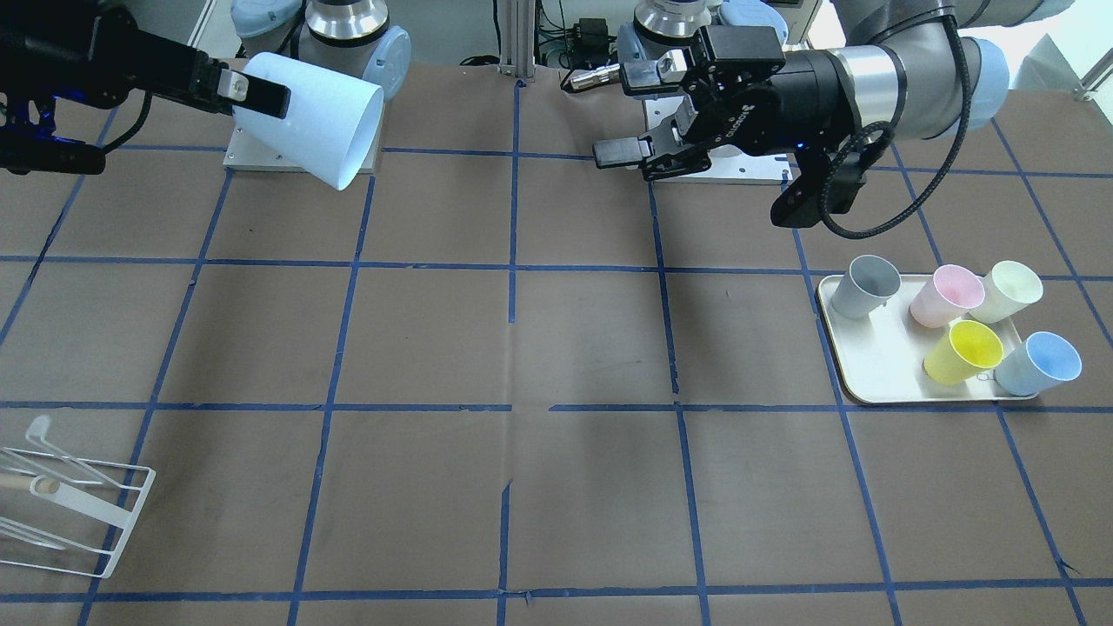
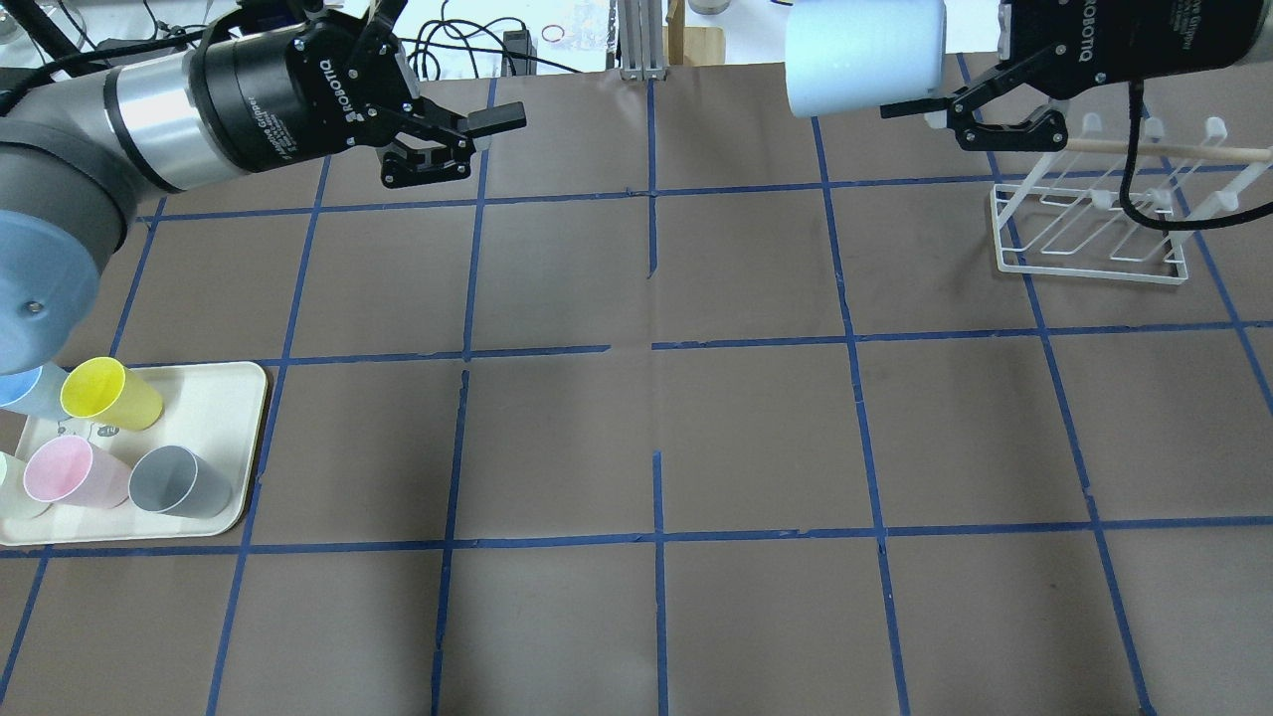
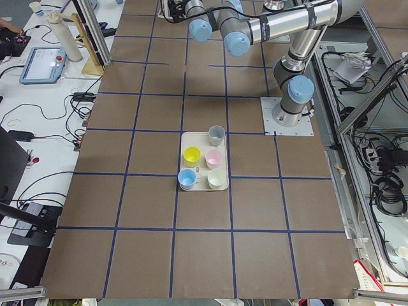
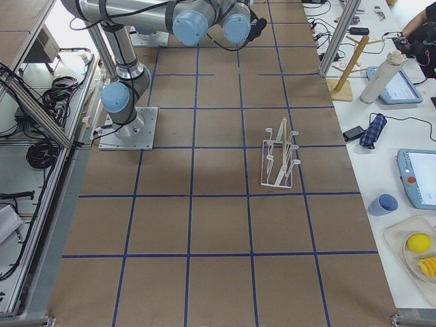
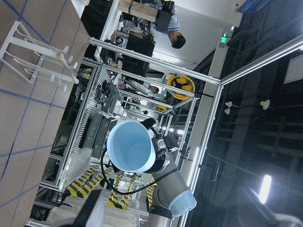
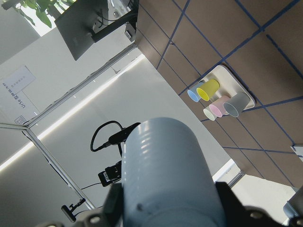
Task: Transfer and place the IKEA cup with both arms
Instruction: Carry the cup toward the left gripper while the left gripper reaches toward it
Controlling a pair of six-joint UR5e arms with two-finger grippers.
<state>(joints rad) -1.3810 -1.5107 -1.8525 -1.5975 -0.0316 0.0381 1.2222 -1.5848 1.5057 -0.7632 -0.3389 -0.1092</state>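
Note:
The IKEA cup [image 1: 317, 122], a pale-blue tumbler, lies on its side in the air, held by my right gripper [image 1: 265, 100], which is shut on its base end. It also shows in the overhead view [image 2: 863, 55], with the right gripper [image 2: 920, 80] above the far right of the table. In the left wrist view the cup's [image 5: 131, 145] open mouth faces my left gripper. My left gripper [image 1: 622, 113] is open and empty, well apart from the cup; it also shows overhead [image 2: 482, 139]. The right wrist view shows the cup [image 6: 165, 175] between the fingers.
A cream tray [image 1: 869, 369] holds a second blue cup [image 1: 1039, 363], a yellow cup [image 1: 963, 352], a grey cup [image 1: 863, 287], a pink cup [image 1: 946, 296] and a pale cup [image 1: 1007, 291]. A white wire rack [image 2: 1094, 224] stands on the table.

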